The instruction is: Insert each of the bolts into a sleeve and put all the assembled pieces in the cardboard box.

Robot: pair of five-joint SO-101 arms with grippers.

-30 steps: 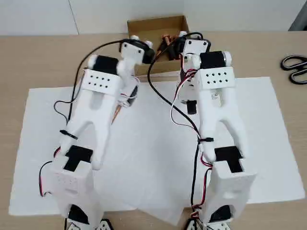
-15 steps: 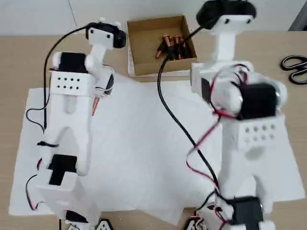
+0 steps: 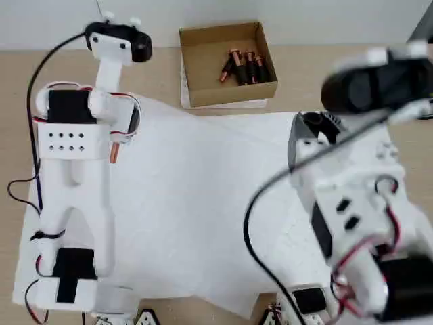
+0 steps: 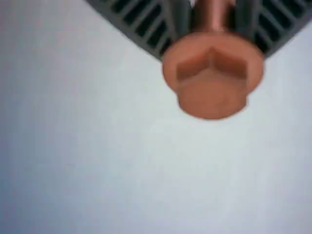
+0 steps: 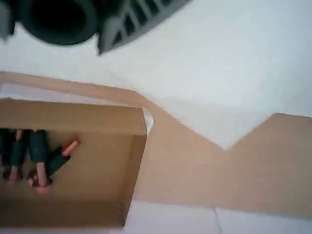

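**Both grippers loaded; four pieces lying in the box**

Left gripper (image 4: 212, 12): jaws clamped on the shank of a copper bolt (image 4: 213, 73), whose hexagonal head projects clear of the jaws. In the high view this bolt hangs over the white paper sheet (image 3: 203, 203), well apart from the cardboard box (image 3: 203, 57) and off its near corner on the left arm's side.

Right gripper (image 5: 61, 22): jaws closed on a dark sleeve (image 5: 53, 17), seen end-on with its bore open. The gripper is held above the paper, short of the box's near wall and apart from it.

Cardboard box: it stands on the wooden table (image 3: 304, 74) at the far edge of the paper, its near wall touching or overlapping that edge. Inside lie assembled pieces (image 3: 243, 66), dark sleeves with copper bolt ends showing, about four in number. They are bunched together against the wall of the box on the right arm's side.
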